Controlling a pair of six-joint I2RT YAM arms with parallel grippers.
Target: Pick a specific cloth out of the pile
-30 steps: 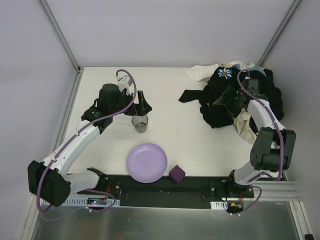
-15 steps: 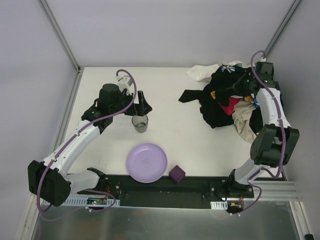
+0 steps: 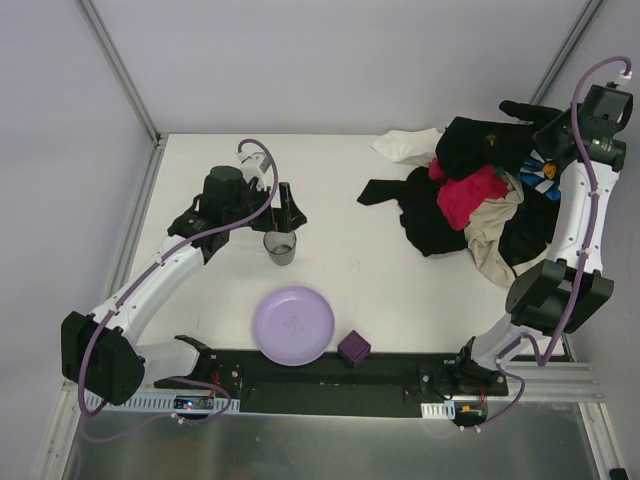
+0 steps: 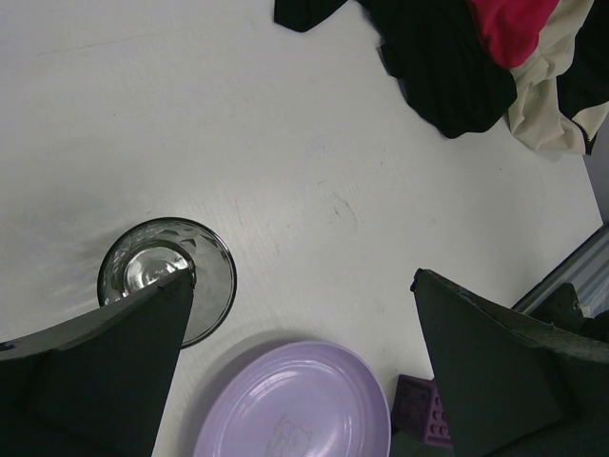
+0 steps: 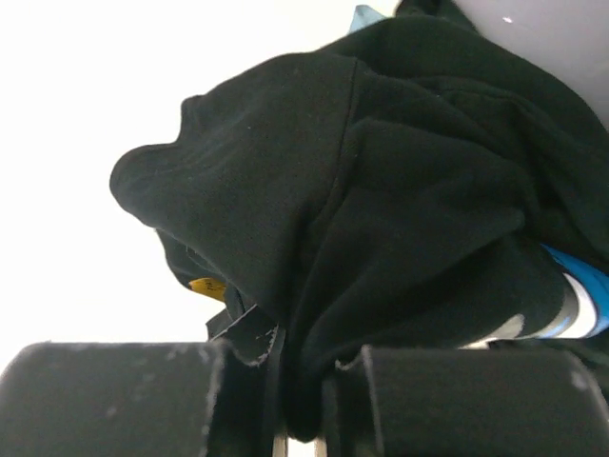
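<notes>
My right gripper (image 3: 543,132) is raised over the table's back right and is shut on a large black garment (image 3: 482,146), which hangs from it above the pile (image 3: 432,222). In the right wrist view the black fabric (image 5: 381,209) is pinched between the fingers of the right gripper (image 5: 300,400); a small yellow tag shows. The cloth (image 3: 385,190), a plain black garment with a narrow sleeve-like end, lies flat at the pile's left edge, also seen in the left wrist view (image 4: 306,11). My left gripper (image 3: 285,203) (image 4: 300,278) stands open and empty above the grey cup (image 3: 281,246).
A red-pink garment (image 3: 470,196) and a beige one (image 3: 490,245) lie uncovered in the pile. A white piece (image 3: 405,145) sits at the back. The purple plate (image 3: 293,325) and a purple block (image 3: 353,348) lie near the front edge. Frame posts stand at the back corners.
The right gripper shut on the black garment and rose up and to the right, pulling it off the pile and uncovering the red-pink garment. The left arm barely moved.
</notes>
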